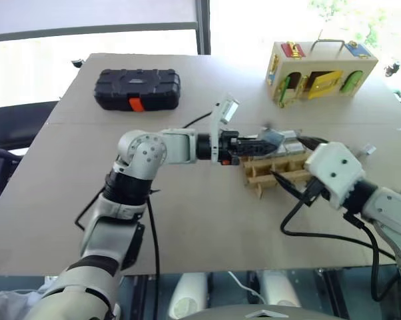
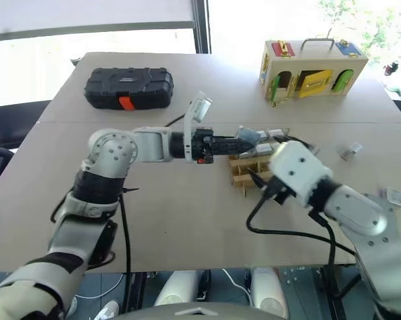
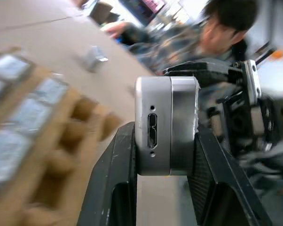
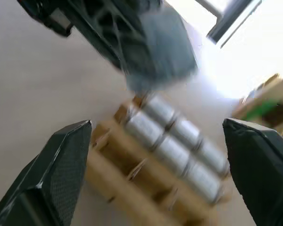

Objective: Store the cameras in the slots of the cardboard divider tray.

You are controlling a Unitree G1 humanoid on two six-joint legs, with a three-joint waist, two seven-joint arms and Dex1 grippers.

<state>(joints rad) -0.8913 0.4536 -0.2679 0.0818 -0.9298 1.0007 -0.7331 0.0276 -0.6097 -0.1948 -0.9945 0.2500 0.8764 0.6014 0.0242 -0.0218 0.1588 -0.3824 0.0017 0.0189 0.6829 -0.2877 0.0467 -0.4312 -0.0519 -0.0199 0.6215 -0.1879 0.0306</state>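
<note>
The camera (image 3: pixel 167 125) being stored now sits near the centre of the left wrist view, pinched by its two broad faces between the black fingers of the left hand (image 1: pixel 259 145). It looks like a small, stiff metal block with smooth sides, so I judge it light but a little slippery; a hold on the flat faces, away from the end with the small port, seems the safest. In the left eye view it hangs right of centre, just above the cardboard divider tray (image 1: pixel 275 172), which stands on the worktop (image 1: pixel 187 220). The tray is thin card and will probably shift or bend if it is pushed. The right hand (image 4: pixel 160 174) is spread wide with nothing between its fingers, just beside the tray. The right wrist view shows what the head views show only in part: two rows of cameras (image 4: pixel 179 146) already filling one side of the tray, with free slots beside them. The left wrist view also shows the port, a loose camera (image 3: pixel 92 59) farther away on the worktop, and a person (image 3: pixel 202 37) behind.
</note>
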